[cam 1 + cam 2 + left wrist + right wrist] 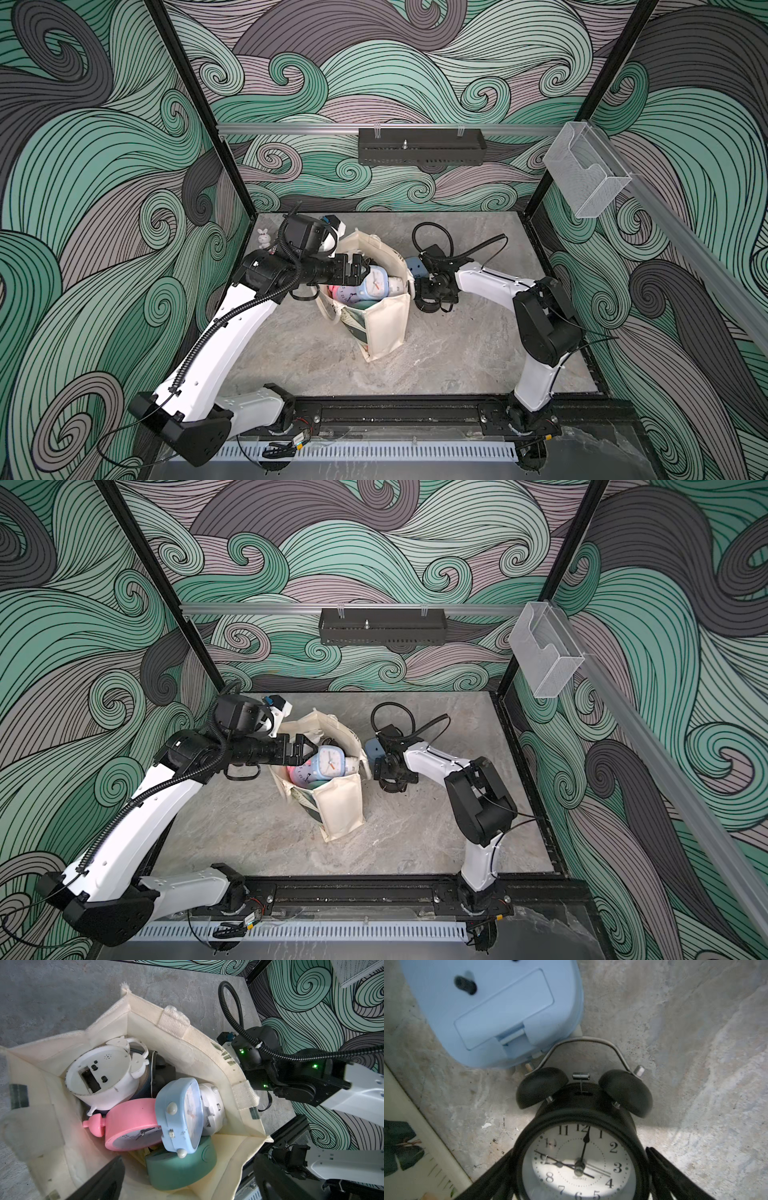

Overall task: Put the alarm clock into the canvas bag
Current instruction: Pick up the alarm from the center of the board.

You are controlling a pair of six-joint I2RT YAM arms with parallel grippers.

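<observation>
On the table [457, 353], the bag [386, 326] stands open, crammed with clocks [133, 1120]; the left gripper [360, 268] hangs spread and empty over its mouth. The black clock [579, 1159] lies just beside the bag (a blue clock [492, 1005] near its bells [542, 1086]). The right gripper [432, 297] straddles it, fingers [672, 1184] wide; whether they pinch yet I cannot tell. Best squeeze the round case squarely, below the bells, then lift.

Clocks half seen
Black clock [583, 1126]: dial cut by frame edge; right of centre in a top view, right gripper [434, 291] half hides it (blue clock [492, 1007] blurred).
</observation>
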